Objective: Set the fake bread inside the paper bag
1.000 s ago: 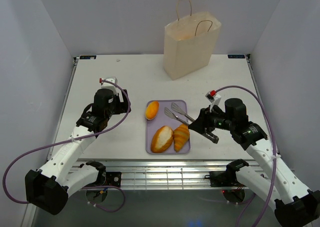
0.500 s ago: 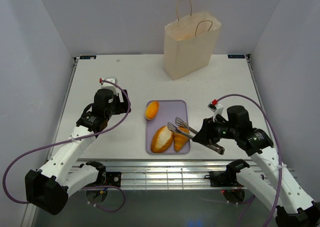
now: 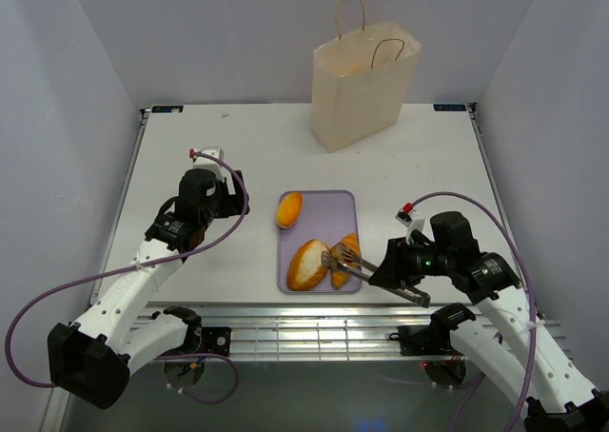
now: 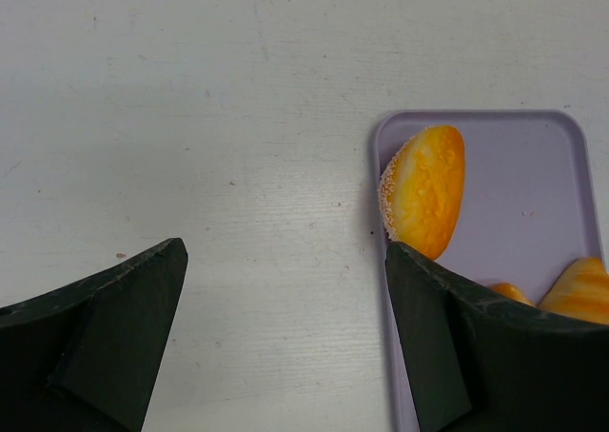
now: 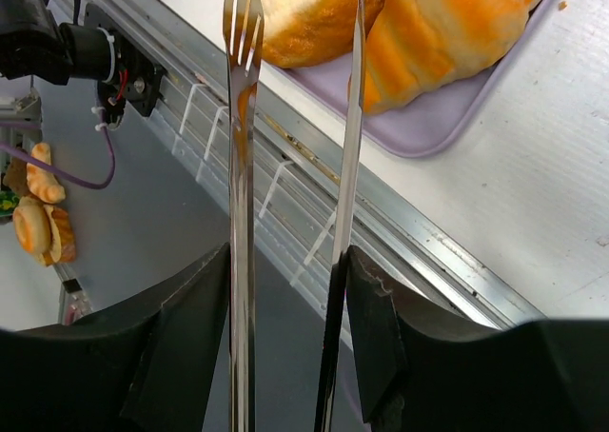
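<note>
**A:** Lilac tray (image 3: 333, 208), middle of the table (image 4: 238, 118), close to its near edge. That is where the fake bread (image 3: 306, 265) lies. A pale oval loaf (image 5: 304, 13) and a croissant (image 5: 447, 32) press together at the tray's near end, and a small roll (image 4: 423, 189) sits at its far-left corner.

**B:** And the paper bag (image 3: 364, 85)?

**A:** Upright at the far edge, right of centre, mouth open, well apart from the tray.

**B:** What is each end effector doing?

**A:** The right end effector (image 5: 285, 280) is clamped on a pair of metal tongs (image 5: 238, 89). Their blades are parted, with the tips over the loaf and the croissant. I cannot tell whether they touch either piece. The left end effector (image 4: 285, 249) stands wide with nothing in it, over bare table just left of the tray.

**B:** How will the bread handle?

**A:** My guess is light and fairly stiff, so there is little risk of crushing it. The glossy skin against smooth steel looks slippery, though. The croissant tapers, so a pinch near a tip would likely squirt it out.

**B:** So where should the tongs take hold?

**A:** Across the thick middle, one blade on each long side. The neighbouring loaf crowds the inner blade, so that blade has to slide into the seam between the two pieces.
</note>
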